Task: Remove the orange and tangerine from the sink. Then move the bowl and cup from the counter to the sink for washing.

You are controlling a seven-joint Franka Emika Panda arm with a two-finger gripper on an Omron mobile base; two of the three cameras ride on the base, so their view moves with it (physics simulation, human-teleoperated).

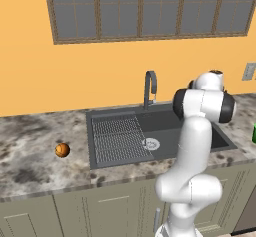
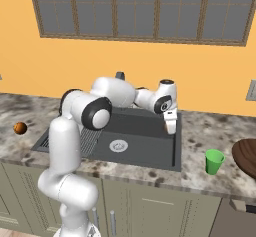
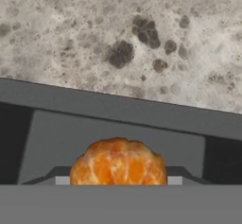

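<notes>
From the left base camera, a dark grey sink (image 1: 150, 131) is set in a speckled stone tabletop (image 1: 30, 151). An orange (image 1: 62, 150) rests on the tabletop left of the sink.

From the right base camera, the white arm reaches over the sink's right rim, gripper (image 2: 171, 126) pointing down. A green cup (image 2: 214, 161) stands upright on the tabletop to the right, with the brown bowl (image 2: 247, 153) beside it at the frame edge.

From the hand camera, a peeled-looking tangerine (image 3: 118, 161) sits between the fingers, which hold it above the sink's edge.

Counter (image 3: 118, 38) mottled stone, polished; sink (image 1: 165, 123) matt dark grey; tangerine (image 3: 118, 164) peeled-looking, segments showing.
</notes>
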